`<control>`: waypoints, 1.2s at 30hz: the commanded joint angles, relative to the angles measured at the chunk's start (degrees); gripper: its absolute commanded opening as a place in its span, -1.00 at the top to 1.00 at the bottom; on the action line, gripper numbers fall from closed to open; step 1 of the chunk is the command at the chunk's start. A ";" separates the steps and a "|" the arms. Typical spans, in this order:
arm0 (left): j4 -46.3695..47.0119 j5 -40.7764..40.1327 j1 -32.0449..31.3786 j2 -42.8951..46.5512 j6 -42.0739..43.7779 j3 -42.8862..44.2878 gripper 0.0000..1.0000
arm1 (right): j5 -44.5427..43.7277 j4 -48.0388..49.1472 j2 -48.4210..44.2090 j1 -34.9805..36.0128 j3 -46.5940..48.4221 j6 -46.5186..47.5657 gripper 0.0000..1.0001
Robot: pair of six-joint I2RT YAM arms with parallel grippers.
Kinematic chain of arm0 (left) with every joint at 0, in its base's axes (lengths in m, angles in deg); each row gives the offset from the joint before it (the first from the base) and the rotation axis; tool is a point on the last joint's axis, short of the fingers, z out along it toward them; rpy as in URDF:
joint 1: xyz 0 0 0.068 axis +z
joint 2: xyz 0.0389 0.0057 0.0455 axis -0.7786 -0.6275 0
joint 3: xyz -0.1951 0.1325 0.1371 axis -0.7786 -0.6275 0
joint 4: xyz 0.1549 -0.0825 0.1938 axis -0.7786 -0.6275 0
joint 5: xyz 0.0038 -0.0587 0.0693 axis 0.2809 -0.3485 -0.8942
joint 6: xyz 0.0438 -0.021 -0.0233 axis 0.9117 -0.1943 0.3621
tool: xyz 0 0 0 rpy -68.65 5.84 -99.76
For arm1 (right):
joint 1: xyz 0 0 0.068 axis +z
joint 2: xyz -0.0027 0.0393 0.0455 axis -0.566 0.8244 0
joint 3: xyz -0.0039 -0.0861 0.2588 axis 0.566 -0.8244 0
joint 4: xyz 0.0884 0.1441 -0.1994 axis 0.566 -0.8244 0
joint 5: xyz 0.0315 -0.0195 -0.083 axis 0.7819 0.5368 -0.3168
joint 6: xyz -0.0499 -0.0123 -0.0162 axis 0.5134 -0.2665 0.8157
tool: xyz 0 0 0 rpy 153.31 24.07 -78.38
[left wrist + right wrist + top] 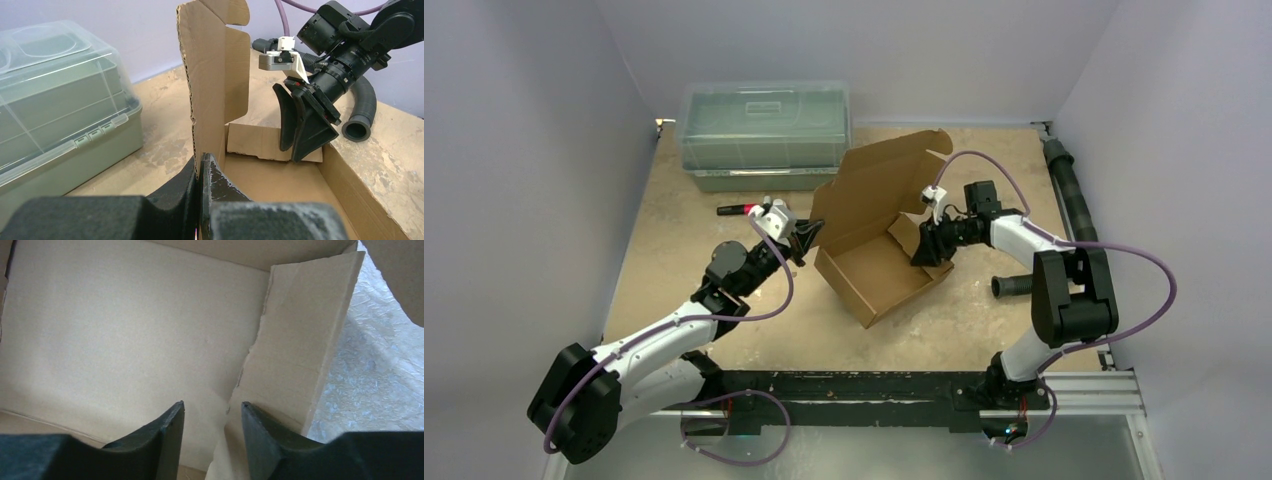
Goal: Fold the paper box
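While the paper box (879,275) sits half-formed at the middle of the table (984,320), lid (874,185) upright, the left gripper (807,237), pressed together, touches the lid's edge and the right gripper (921,250) hangs spread over a side flap (295,340); tucking that flap inward squarely seems next.

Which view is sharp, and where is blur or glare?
Top external: sharp, with even light on the paper box. Left wrist: the left gripper is blurred up close, with mild glare on the plastic bin. Right wrist: the paper box looks washed out and the right gripper dark.
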State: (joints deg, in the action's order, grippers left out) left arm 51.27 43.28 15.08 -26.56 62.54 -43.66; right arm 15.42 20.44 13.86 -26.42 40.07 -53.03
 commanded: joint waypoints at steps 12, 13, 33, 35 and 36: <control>1.87 0.82 -0.31 0.95 -0.24 -0.69 1.00 | -11.58 5.57 -1.67 -0.45 2.27 -1.11 1.00; 1.92 0.82 -0.32 0.98 -0.29 -0.78 1.00 | -13.01 5.66 -1.47 -0.40 2.23 -0.74 1.00; 2.58 0.46 -0.32 1.12 -1.08 -1.62 1.00 | -22.49 9.95 -9.66 1.04 -2.70 4.20 0.53; 2.87 0.39 -0.26 1.05 -1.34 -1.79 1.00 | -21.33 8.81 -7.79 1.11 -2.02 3.49 0.42; 2.96 0.38 -0.26 1.09 -1.35 -1.83 1.00 | -20.53 8.31 -6.92 1.09 -1.73 3.17 0.37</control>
State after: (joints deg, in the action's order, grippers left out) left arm 51.35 43.25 14.99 -26.10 61.95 -45.15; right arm -4.77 28.35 4.33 -25.48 38.40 -48.97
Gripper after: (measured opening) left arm 0.009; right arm 0.277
